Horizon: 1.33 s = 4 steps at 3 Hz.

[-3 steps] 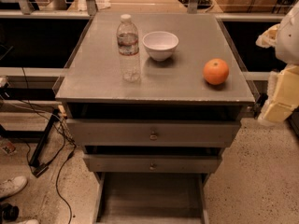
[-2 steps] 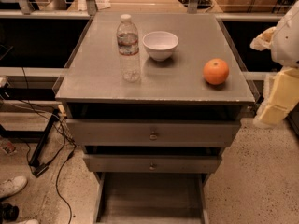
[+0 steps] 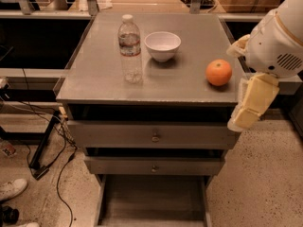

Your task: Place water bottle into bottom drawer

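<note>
I have yet to start: the water bottle (image 3: 130,48) stands upper left on the bench (image 3: 180,86), the bottom drawer (image 3: 151,200) lies open below, and my hand (image 3: 251,105) hangs at right, grip I cannot tell.

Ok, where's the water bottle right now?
The water bottle stands upright on the cabinet top, left of centre in the camera view, beside the white bowl; the gripper hangs off the cabinet's right edge.
</note>
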Motion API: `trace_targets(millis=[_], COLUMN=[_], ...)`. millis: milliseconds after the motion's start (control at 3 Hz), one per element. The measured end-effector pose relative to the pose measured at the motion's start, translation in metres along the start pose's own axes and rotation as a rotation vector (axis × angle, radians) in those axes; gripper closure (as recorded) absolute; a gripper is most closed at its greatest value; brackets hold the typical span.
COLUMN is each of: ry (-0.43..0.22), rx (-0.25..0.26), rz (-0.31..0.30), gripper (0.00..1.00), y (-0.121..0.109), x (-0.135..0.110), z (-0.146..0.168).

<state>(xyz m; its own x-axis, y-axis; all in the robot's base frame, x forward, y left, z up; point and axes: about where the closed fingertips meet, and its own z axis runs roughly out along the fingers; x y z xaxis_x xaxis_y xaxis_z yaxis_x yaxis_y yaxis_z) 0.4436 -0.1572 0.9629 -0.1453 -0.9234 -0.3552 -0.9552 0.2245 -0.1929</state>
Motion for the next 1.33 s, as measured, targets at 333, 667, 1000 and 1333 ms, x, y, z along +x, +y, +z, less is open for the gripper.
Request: trace_targets(millis=[333,667,1000,1333], ry=[0.000,-0.063,-0.137,-0.182], rx=[0.001,0.030,0.068,0.078], rz=[0.000,0.018,0.019,0.015], gripper=[0.00,0.00,0.00,0.00], y=[0.000,-0.007,-0.024,-0.034], x=[0.000,-0.016,-0.039,-0.054], z=[0.000,0.011,0.027,0.038])
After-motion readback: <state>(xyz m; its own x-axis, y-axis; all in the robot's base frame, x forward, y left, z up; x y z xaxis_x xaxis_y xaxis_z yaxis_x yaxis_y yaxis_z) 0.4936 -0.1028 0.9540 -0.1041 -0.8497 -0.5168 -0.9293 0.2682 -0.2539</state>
